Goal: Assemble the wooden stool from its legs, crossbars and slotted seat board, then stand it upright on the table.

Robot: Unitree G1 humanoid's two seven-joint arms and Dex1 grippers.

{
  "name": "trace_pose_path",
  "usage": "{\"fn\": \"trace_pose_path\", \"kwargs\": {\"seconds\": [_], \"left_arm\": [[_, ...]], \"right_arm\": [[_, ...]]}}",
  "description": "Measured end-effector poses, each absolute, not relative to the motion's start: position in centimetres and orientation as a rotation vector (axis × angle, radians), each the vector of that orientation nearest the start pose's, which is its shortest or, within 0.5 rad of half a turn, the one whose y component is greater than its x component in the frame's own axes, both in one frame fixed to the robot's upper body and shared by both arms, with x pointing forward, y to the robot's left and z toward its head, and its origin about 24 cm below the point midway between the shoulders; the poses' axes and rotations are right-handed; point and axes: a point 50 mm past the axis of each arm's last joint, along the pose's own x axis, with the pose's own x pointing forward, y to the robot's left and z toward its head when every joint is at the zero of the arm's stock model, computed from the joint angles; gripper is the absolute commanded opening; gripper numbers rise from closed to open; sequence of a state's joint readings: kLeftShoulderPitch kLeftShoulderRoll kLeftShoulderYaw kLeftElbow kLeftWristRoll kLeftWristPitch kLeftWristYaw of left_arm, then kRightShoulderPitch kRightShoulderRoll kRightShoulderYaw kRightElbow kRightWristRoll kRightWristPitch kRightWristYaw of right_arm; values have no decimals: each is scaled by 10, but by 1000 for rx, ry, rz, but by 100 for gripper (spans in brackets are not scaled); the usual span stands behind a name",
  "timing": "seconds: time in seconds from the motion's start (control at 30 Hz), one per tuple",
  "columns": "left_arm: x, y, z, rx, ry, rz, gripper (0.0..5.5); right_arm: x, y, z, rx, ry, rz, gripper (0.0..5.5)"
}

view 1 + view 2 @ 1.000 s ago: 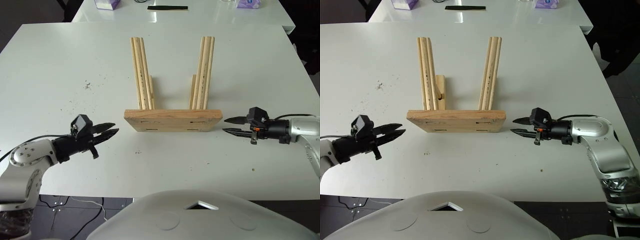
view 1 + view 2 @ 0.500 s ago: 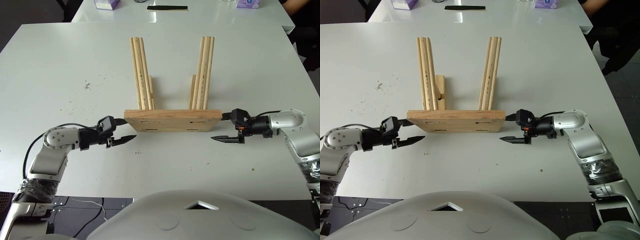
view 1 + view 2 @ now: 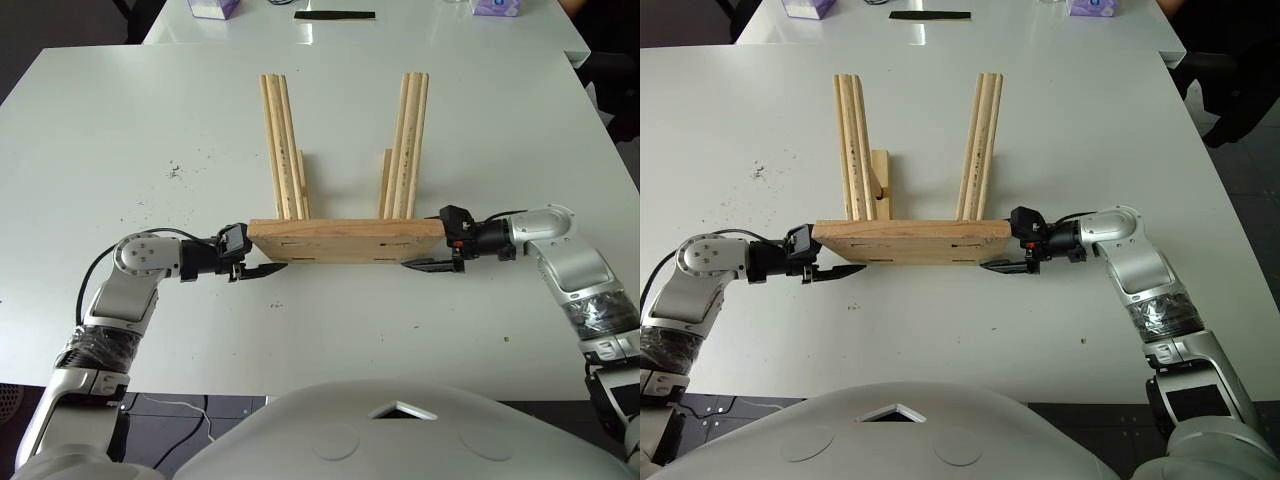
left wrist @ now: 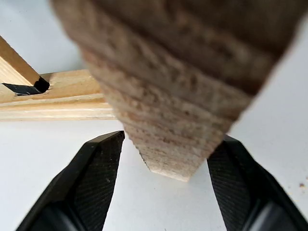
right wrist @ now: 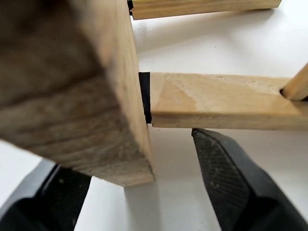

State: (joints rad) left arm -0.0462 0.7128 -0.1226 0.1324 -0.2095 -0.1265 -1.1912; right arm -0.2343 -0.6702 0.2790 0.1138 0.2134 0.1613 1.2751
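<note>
The wooden stool lies on its side on the white table (image 3: 120,120). Its slotted seat board (image 3: 345,241) stands on edge facing me, and the two leg pairs (image 3: 283,145) (image 3: 410,140) point away, with short crossbars (image 3: 302,185) near the board. My left gripper (image 3: 255,257) is open around the board's left end (image 4: 168,96), one finger (image 4: 96,183) on each face. At the right end (image 5: 86,96), my right gripper (image 3: 435,245) is likewise open, with fingers (image 5: 226,183) on either side of the board.
Dark crumbs (image 3: 175,171) are scattered on the left part of the table. A second table behind holds a small box (image 3: 213,8) and a black strip (image 3: 335,15). The table's front edge runs well below both grippers.
Both grippers have moved inward from the sides. They went from standing apart from the stool to straddling the two ends of the seat board. The stool has stayed in place.
</note>
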Motion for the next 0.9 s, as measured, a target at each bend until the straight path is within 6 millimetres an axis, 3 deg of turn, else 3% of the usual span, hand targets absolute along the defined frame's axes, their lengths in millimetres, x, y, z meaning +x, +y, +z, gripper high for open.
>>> {"fn": "trace_pose_path", "kwargs": {"seconds": [0.13, 0.33, 0.53, 0.9], "left_arm": [[228, 223, 50, 450, 296, -1251, 179], [233, 223, 50, 465, 289, -1279, 164], [235, 223, 51, 391, 336, -1277, 162], [224, 224, 96, -29, 328, -1280, 163]], "right_arm": [[248, -185, 53, -347, 463, 1428, 230], [252, -187, 53, -374, 456, 1422, 141], [252, -188, 55, -351, 467, 1427, 141], [242, -207, 108, -3, 496, 1425, 141]]}}
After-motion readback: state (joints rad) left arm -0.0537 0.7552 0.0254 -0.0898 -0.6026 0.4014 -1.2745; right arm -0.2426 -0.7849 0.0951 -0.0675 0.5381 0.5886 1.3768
